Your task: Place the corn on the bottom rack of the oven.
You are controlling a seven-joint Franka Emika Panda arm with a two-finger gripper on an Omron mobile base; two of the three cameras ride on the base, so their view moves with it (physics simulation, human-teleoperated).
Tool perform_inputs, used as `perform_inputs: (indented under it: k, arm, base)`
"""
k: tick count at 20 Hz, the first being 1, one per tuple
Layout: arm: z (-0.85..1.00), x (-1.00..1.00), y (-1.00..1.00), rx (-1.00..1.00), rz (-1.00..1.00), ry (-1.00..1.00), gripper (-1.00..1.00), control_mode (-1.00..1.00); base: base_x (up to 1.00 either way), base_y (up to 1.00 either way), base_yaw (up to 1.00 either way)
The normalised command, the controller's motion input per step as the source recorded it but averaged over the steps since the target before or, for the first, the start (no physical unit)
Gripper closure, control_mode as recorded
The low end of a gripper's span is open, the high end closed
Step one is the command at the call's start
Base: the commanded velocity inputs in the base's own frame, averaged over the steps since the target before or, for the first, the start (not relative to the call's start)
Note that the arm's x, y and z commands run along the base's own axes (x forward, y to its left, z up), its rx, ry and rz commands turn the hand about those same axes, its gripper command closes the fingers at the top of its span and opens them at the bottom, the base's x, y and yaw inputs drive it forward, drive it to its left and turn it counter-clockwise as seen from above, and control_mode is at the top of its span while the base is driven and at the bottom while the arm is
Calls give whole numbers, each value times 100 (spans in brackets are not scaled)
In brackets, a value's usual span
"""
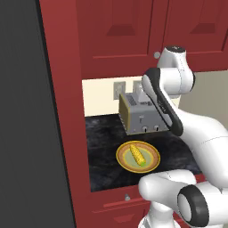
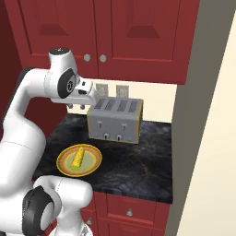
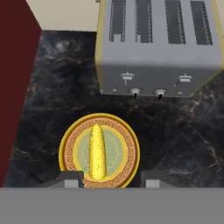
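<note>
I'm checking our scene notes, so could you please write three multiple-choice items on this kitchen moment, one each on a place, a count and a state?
1. Where is the corn?
A on the plate
B in the toaster
C on the bare counter

2. How many slots does the toaster have on top?
A two
B four
C six

3. How does the gripper stand?
A shut on the corn
B open, above the plate
C shut on the toaster

Answers: 1 A, the cob lies across the plate's middle; 2 B, four dark slots show; 3 B, its fingertips sit apart with nothing between.
</note>
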Motion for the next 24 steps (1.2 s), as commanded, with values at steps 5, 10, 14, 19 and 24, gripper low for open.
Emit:
perform_inputs:
  k: [5,10,14,19,24]
  arm:
    - [-32,0,38,0,0,11,-100,-100]
    - [-69,0,42,6,0,15,-100,-100]
    - [-87,0,2,0,0,19,-100,-100]
    - [-81,-1,0,-10,1,2,-100,-100]
    - [-90,0,-1,-3,0,0,-100,-100]
  base:
    - [0,0,0]
    - [0,0,0]
    - [0,0,0]
    - [0,0,0]
    - [0,0,0]
